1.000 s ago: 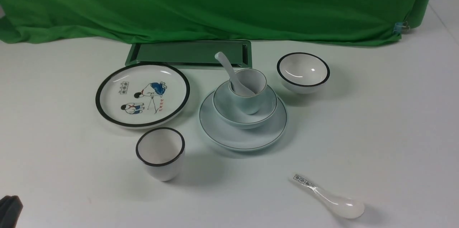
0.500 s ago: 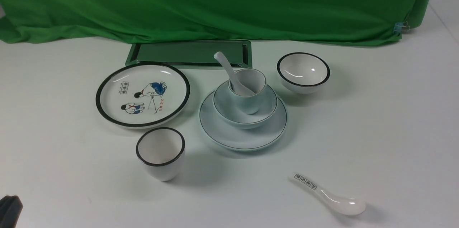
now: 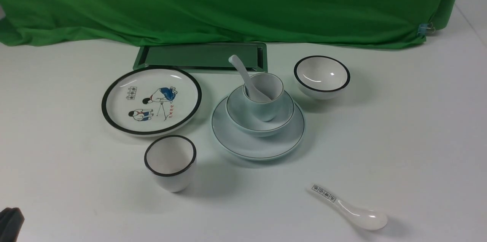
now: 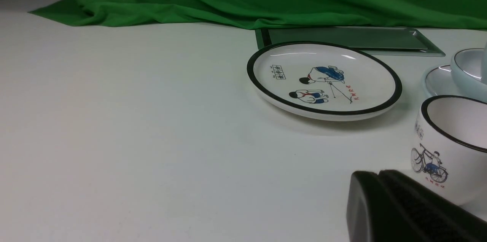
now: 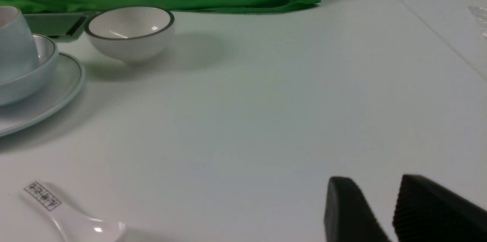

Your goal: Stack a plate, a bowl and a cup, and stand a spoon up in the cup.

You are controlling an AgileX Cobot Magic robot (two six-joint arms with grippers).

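Front view: the plain pale plate [image 3: 239,141] lies near the middle of the white table [image 3: 399,139]. The wide shallow bowl [image 3: 251,122] sits on the plate, and the small handleless cup [image 3: 268,103] sits in the bowl, tilted. The plain white spoon [image 3: 247,78] stands in the cup, its handle leaning toward the robot's left and the green backdrop [image 3: 228,2].

Surrounding items:
- Black-rimmed cartoon plate [image 3: 151,100], just left of the stack.
- Black-rimmed cup [image 3: 170,163], nearer the robot than the cartoon plate.
- Black-rimmed small bowl [image 3: 322,76], right of the stack.
- Printed-handle spoon [image 3: 348,208], flat on the table, well apart from the stack on the near right.
- Green tray [image 3: 199,57], behind the plates.

Left gripper [image 4: 376,175]: its black fingers are pressed together, holding nothing, well above the table near the black-rimmed cup.

Right gripper [image 5: 374,187]: its fingers stand slightly apart with a clear gap, empty, over bare table, well clear of the printed-handle spoon.
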